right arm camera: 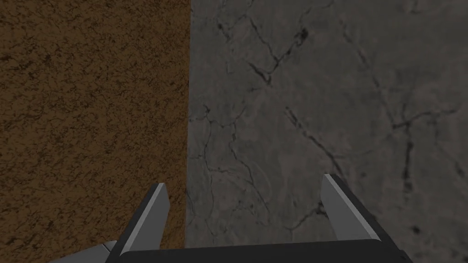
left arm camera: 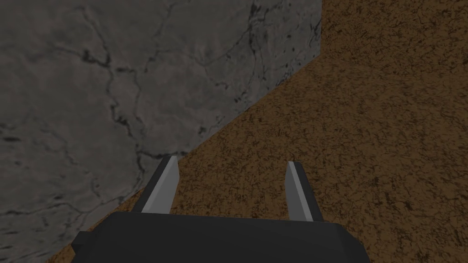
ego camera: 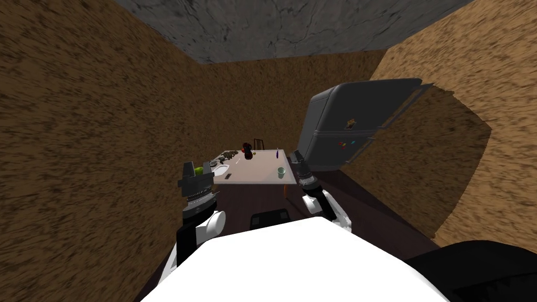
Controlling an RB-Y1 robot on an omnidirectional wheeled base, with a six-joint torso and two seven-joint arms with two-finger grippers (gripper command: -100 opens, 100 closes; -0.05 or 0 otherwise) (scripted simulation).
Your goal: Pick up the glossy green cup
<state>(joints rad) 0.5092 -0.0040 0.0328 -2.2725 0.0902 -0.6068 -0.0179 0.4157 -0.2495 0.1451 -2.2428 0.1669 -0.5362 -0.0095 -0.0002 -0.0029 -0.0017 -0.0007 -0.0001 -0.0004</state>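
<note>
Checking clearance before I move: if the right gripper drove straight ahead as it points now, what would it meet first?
Nothing near: the right gripper, jaws open, looks free until the grey cracked surface, distance unclear.

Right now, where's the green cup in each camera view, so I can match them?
Head view: green cup on the table, near its right front corner, just left of the right gripper.
Left wrist view: turned away from the table; left gripper open.
Right wrist view: likewise; right gripper open.
Shared landmark: left gripper and right gripper, flanking the table in head view.
</note>
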